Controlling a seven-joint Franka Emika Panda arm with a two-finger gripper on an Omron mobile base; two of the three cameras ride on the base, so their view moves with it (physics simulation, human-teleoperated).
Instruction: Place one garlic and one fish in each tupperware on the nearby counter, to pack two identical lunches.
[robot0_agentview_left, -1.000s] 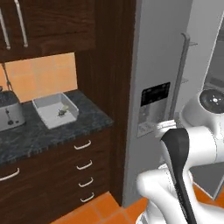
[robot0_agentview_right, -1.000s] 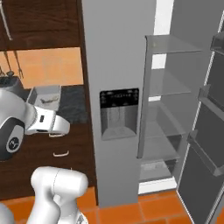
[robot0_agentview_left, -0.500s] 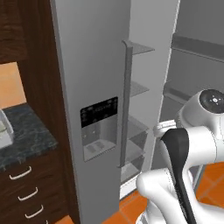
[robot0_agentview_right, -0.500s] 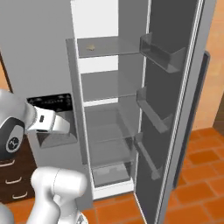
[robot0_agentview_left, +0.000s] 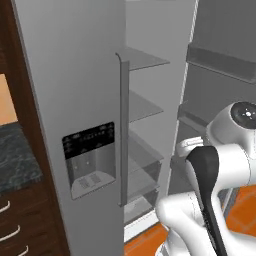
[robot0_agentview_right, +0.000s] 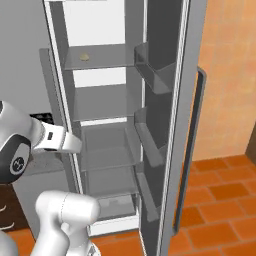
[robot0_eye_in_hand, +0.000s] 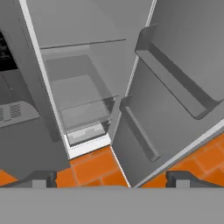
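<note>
While the table (robot0_agentview_left: 15, 160) sits at your far left, the open fridge (robot0_agentview_right: 102, 150) faces you; the hand (robot0_eye_in_hand: 111, 178) is spread wide and empty, low before it. The garlic (robot0_agentview_right: 85, 57) lies on a high shelf (robot0_agentview_right: 100, 102), up and beyond the hand.

Small pale round garlic (robot0_agentview_right: 85, 57) lies on the fridge's top glass shelf; speckled black-grey stone bench (robot0_agentview_left: 15, 160) at 9 o'clock
</note>
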